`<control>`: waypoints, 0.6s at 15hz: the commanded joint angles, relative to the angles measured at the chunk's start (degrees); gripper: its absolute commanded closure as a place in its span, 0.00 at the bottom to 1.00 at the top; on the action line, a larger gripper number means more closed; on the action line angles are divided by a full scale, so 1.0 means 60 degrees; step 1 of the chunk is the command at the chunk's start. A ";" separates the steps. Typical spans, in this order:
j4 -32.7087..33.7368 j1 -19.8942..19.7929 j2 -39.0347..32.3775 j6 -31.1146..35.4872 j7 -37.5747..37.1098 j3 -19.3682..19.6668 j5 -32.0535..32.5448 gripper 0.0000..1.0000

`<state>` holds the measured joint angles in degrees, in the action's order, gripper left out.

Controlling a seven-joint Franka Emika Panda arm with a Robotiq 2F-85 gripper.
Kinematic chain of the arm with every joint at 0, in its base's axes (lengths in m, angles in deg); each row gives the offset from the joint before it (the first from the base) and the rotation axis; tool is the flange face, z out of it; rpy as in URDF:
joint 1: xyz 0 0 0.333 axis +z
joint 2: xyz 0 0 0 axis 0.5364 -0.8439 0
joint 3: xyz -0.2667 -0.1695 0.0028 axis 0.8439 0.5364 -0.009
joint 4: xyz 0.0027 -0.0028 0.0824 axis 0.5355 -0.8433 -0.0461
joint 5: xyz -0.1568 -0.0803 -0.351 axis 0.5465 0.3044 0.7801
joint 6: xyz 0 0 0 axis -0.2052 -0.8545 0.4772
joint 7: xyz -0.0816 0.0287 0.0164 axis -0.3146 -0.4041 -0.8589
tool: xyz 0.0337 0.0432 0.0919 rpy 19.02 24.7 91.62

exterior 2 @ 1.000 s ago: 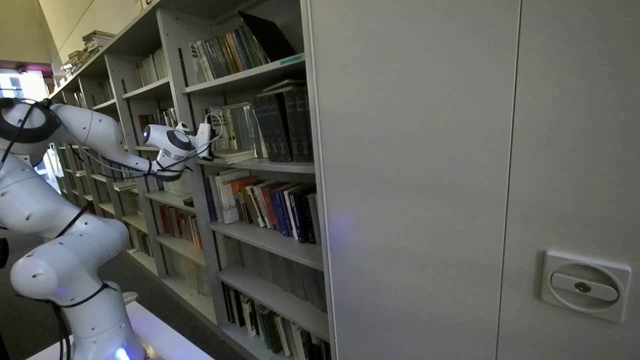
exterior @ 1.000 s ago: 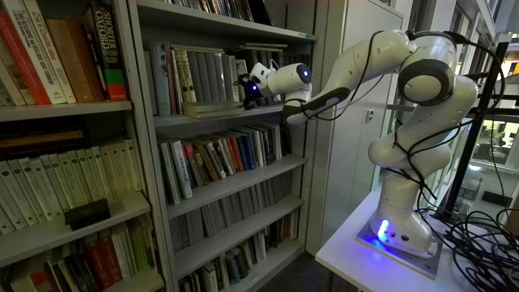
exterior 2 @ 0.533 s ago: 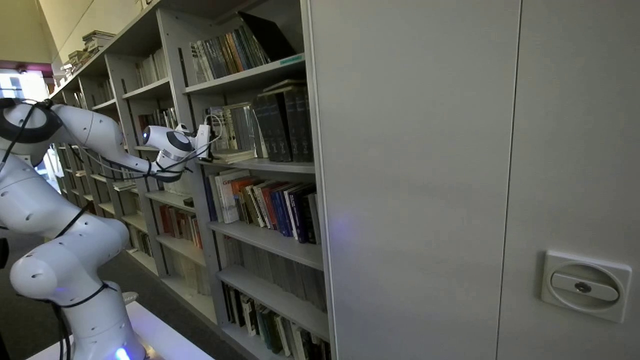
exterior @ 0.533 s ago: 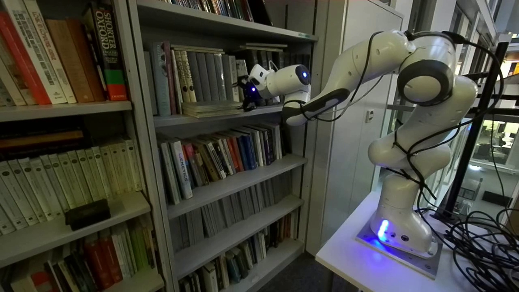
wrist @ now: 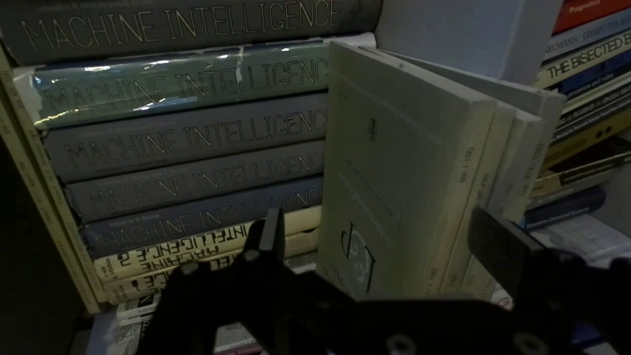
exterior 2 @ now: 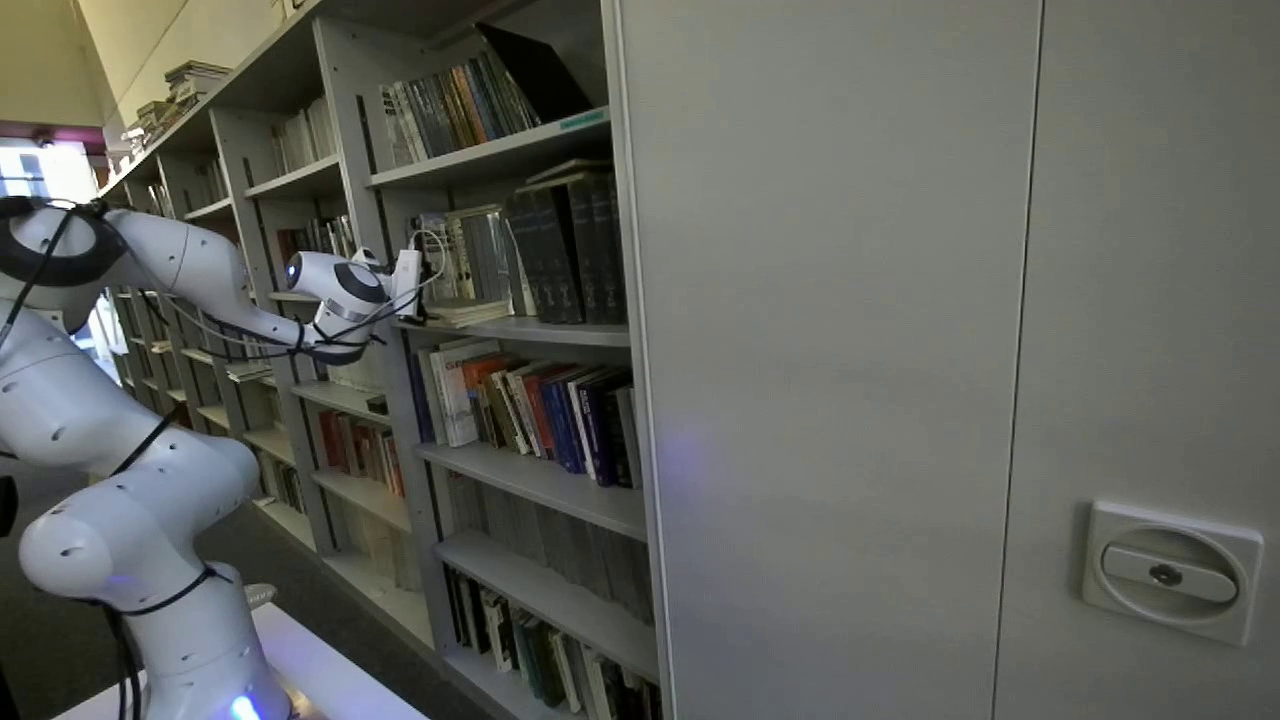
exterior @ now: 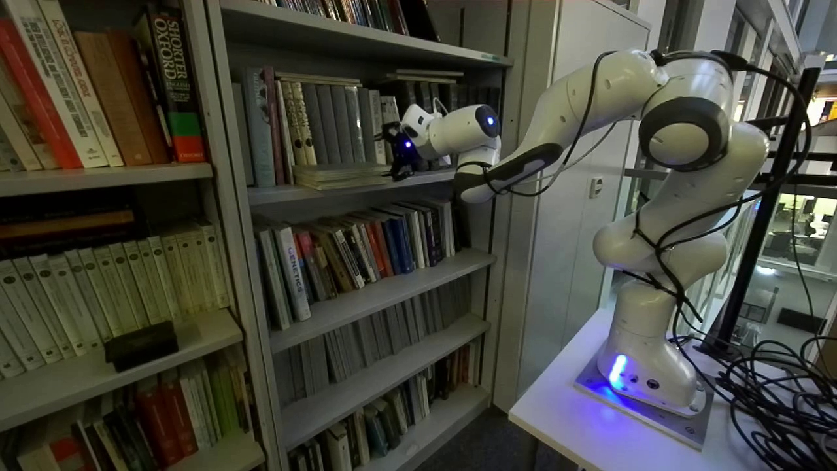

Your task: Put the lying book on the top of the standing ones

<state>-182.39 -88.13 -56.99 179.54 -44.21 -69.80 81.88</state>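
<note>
Right in front of the upright row of grey-spined hardback books (exterior: 333,124), your black, two-fingered tool (wrist: 375,217) is spread wide, gripping nothing! Your likely target, the thin, cream-covered paperback (wrist: 394,162), lies at that row's foot, topmost of a pile (exterior: 340,180). By the look of it, grasping, lifting and laying it atop that row are all left.

Dull light greys the shelves (exterior: 418,280) in an exterior view; near 4 o'clock a blue lamp (exterior: 618,371) glows across the desk (exterior: 592,422). Past 9 o'clock in an exterior view, a window (exterior 2: 22,172) washes out. The wrist view is murkier: glare streaks a green spine (wrist: 172,87) at 10 o'clock; the hand (wrist: 375,219) is almost black.
</note>
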 commanded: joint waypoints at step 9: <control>0.0866 -0.1028 -0.0392 -0.0168 0.0007 -0.0879 0.0124 0.25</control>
<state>-180.19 -91.89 -57.35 179.44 -44.21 -73.35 81.89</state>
